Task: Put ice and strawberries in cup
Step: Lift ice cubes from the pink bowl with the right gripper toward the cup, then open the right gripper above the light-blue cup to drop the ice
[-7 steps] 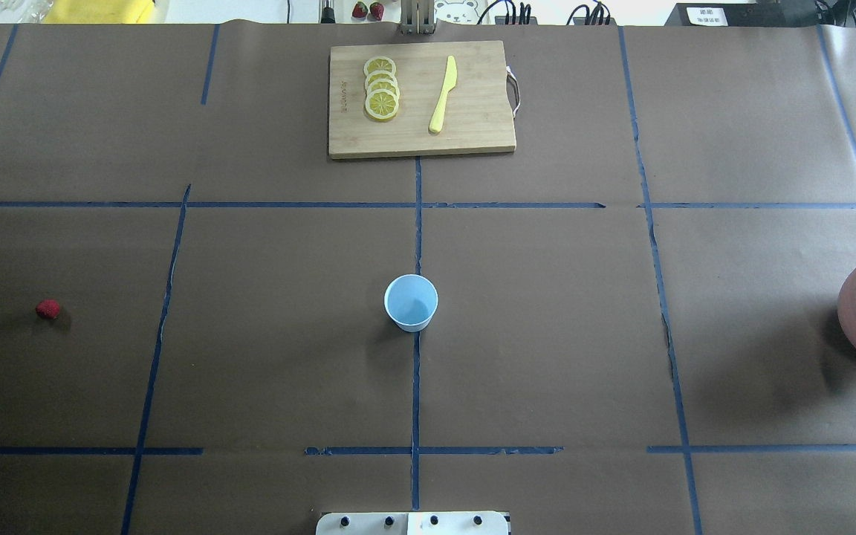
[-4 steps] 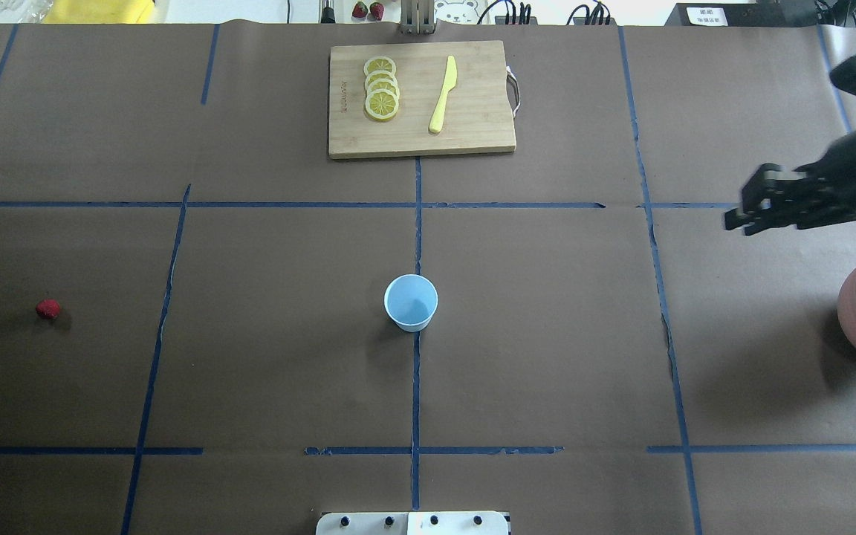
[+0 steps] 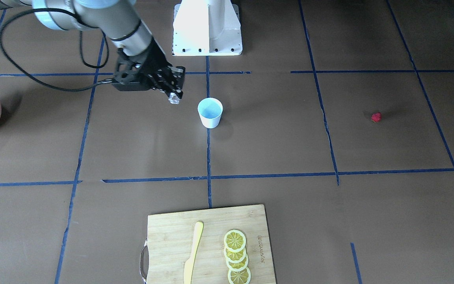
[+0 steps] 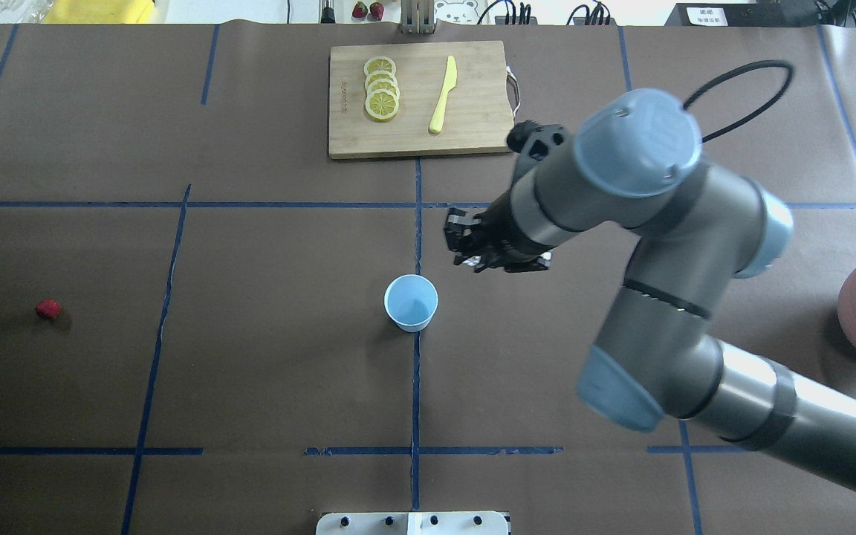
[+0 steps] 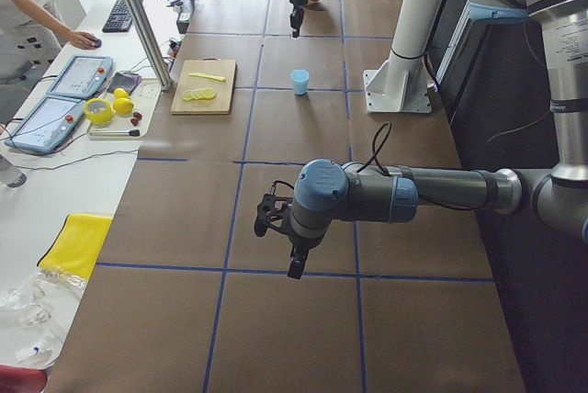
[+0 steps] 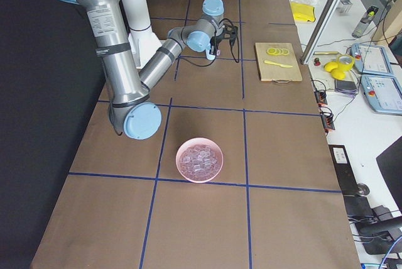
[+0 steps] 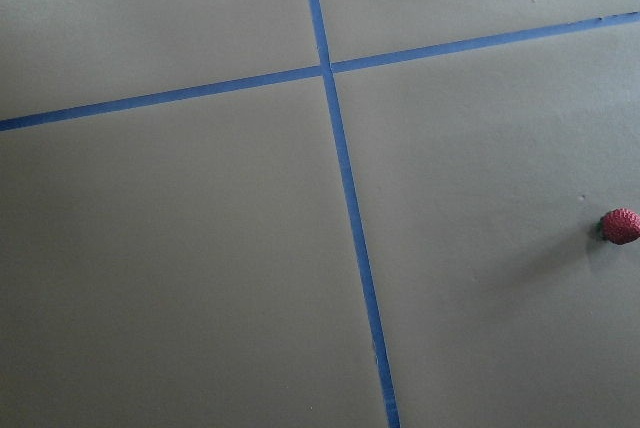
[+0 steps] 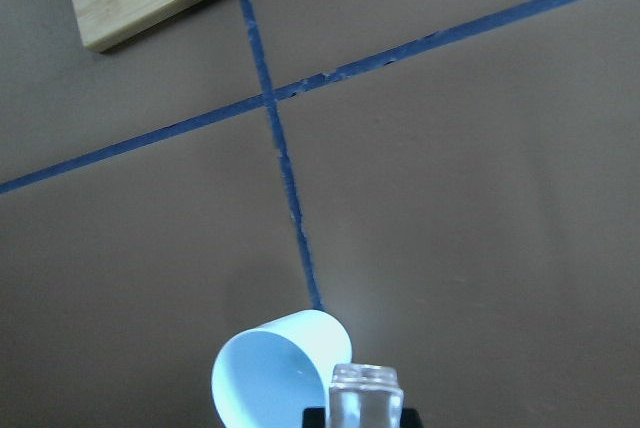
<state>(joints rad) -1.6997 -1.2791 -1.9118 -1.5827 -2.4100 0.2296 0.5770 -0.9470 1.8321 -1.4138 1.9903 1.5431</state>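
cup mouth unobstructed, right end effector just beside, cutting board well apart

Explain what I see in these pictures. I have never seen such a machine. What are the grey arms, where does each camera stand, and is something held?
These are two robot arms at a table, each ending in a two-finger gripper. Two cameras look down on the table, one from behind the robot, one facing it; two look along it from its ends; one sits on each wrist. The right gripper holds an ice cube close to the light blue cup, which looks empty. More ice lies in the pink bowl. A strawberry lies alone. The cutting board carries lemon slices and a yellow knife. Whether the left gripper is open, I cannot tell.
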